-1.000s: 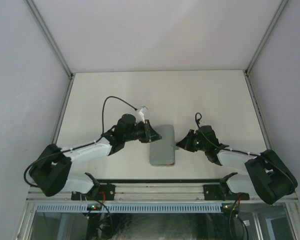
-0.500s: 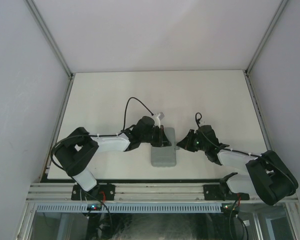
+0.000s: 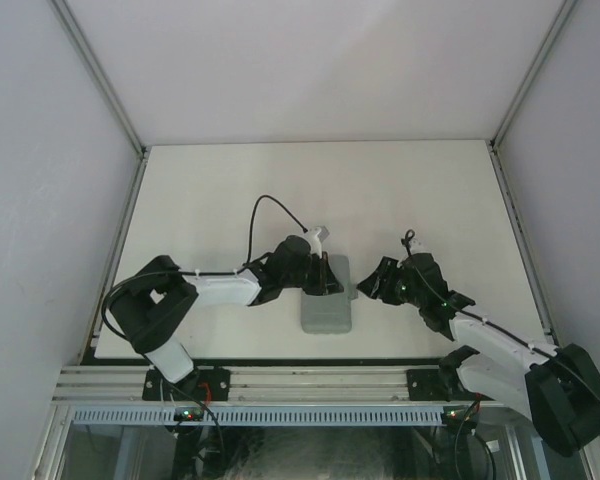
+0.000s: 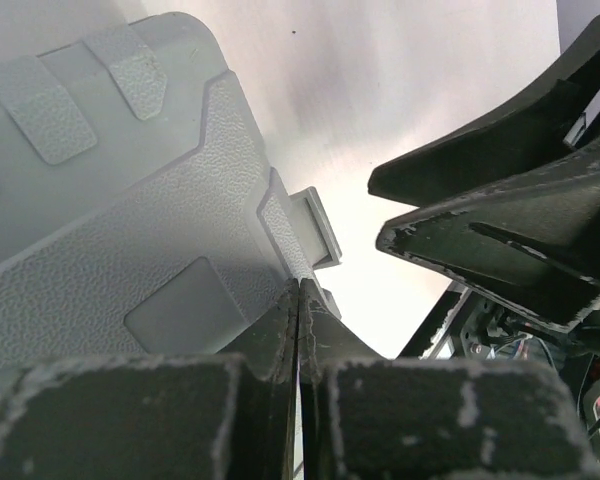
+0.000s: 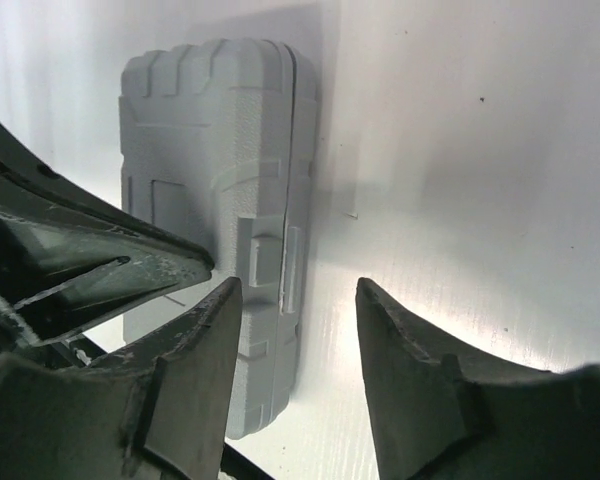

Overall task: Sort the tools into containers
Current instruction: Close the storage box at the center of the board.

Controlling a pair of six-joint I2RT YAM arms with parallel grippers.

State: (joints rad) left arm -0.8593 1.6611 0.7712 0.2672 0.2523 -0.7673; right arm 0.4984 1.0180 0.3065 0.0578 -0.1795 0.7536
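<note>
The grey tool case [image 3: 326, 308] lies closed on the table, near the front edge. My left gripper [image 3: 330, 277] is shut and empty, with its fingertips over the far part of the lid; in the left wrist view the tips [image 4: 298, 288] touch the textured lid [image 4: 130, 230]. My right gripper [image 3: 366, 288] is open just right of the case. In the right wrist view its gap [image 5: 298, 300] faces the case's latch side [image 5: 270, 262]. No tools are in view; the case hides whatever is inside.
The white table [image 3: 280, 190] is bounded by a metal frame and white walls. The black front rail [image 3: 310, 362] runs just in front of the case's near end. The two grippers are close together at the case's far right corner.
My left arm swung right from beside the case until its shut gripper was on the lid. My right arm stretched out lower, its gripper opening beside the case.
</note>
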